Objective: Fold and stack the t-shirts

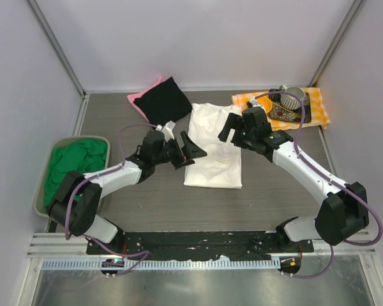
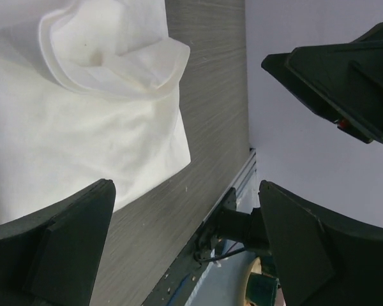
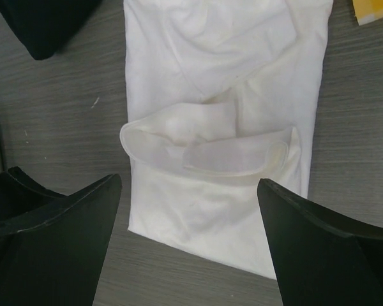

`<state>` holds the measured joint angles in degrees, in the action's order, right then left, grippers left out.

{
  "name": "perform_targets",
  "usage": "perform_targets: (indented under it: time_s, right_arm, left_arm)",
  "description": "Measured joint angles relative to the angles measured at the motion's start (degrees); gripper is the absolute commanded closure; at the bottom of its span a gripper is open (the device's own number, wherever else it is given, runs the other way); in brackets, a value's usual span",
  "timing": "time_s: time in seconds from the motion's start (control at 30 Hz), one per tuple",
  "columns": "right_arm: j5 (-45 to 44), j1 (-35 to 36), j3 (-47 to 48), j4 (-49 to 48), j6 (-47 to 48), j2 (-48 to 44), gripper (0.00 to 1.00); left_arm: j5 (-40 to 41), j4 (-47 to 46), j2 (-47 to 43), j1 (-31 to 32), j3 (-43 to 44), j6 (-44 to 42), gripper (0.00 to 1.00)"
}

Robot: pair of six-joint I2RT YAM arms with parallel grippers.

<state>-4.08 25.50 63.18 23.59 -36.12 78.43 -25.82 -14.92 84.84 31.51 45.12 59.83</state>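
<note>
While both pairs of jaws stand spread near white t-shirt [image 1: 212, 160], green t-shirt [image 1: 73, 167] heaped in grey bin [image 1: 41, 191]

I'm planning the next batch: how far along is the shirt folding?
Done: a folded black tee lies on a pink tee at the back. In hand: the white tee lies mid-table, folded to a narrow strip with a sleeve tucked across. The left gripper and right gripper hover open over it, holding nothing. Left: finish and stack it, then fold the green tee bunched in the bin.
</note>
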Motion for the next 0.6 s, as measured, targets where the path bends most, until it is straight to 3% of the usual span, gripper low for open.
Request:
perform_targets:
  time_s: [0.13,0.33,0.5,0.6]
  right_arm:
    - [-0.3,0.1,-1.4,3.1,1.6,-0.4,0.06]
    - [-0.8,0.0,-3.9,5.9,3.1,-2.0,0.07]
    - [-1.4,0.0,-6.1,6.7,3.7,-4.1,0.07]
    - [-1.8,0.0,-6.7,7.1,3.9,-4.4,0.07]
  left_arm:
    - [-0.7,-15.6,3.8,1.3,-7.1,5.4,0.00]
    - [-1.2,-32.0,12.6,4.6,-8.1,9.8,0.00]
    - [-1.7,-38.7,17.6,6.0,-7.7,11.3,0.00]
    - [-1.7,-36.4,18.6,6.0,-7.5,11.4,0.00]
